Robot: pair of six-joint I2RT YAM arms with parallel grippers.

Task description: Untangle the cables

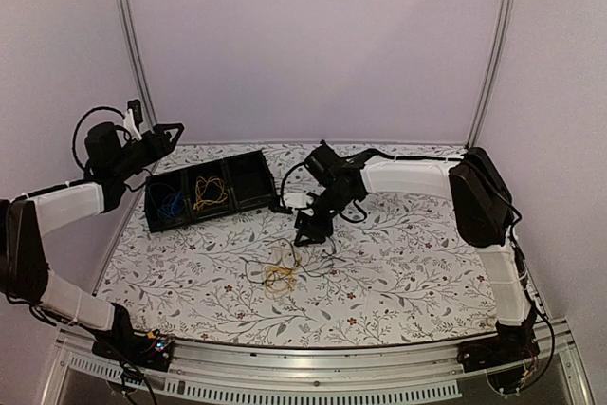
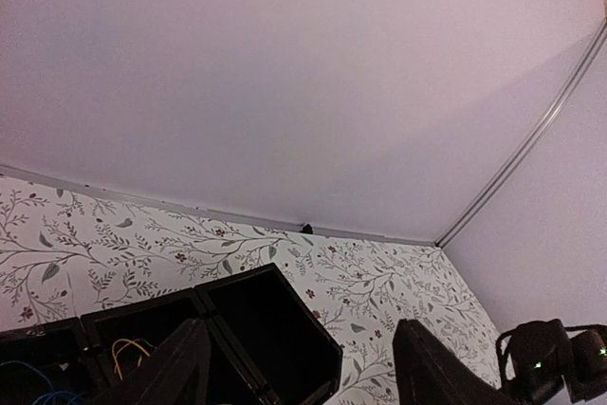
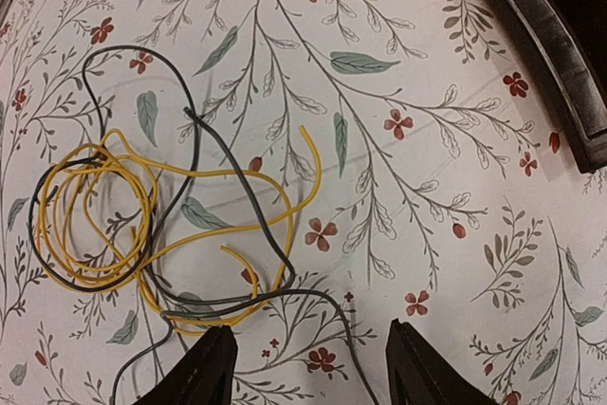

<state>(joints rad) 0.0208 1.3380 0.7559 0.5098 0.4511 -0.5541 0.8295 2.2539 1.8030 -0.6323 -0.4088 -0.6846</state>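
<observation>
Right gripper (image 3: 308, 372) hangs with fingers apart and empty just above the tangle on the table (image 3: 455, 64), where a yellow cable (image 3: 150, 220) is coiled through a dark cable (image 3: 254, 204). Both look light, limp and a little springy. I'd pinch the dark one's outer loop, clear of the yellow. Left gripper (image 2: 299, 377), likewise spread and empty, is raised over the tray (image 2: 237, 277).

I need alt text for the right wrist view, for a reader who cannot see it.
A yellow cable and a dark grey cable lie tangled on a floral table cover, left of centre. Two black fingers stand apart at the bottom edge; the corner of a black tray shows upper right.
</observation>
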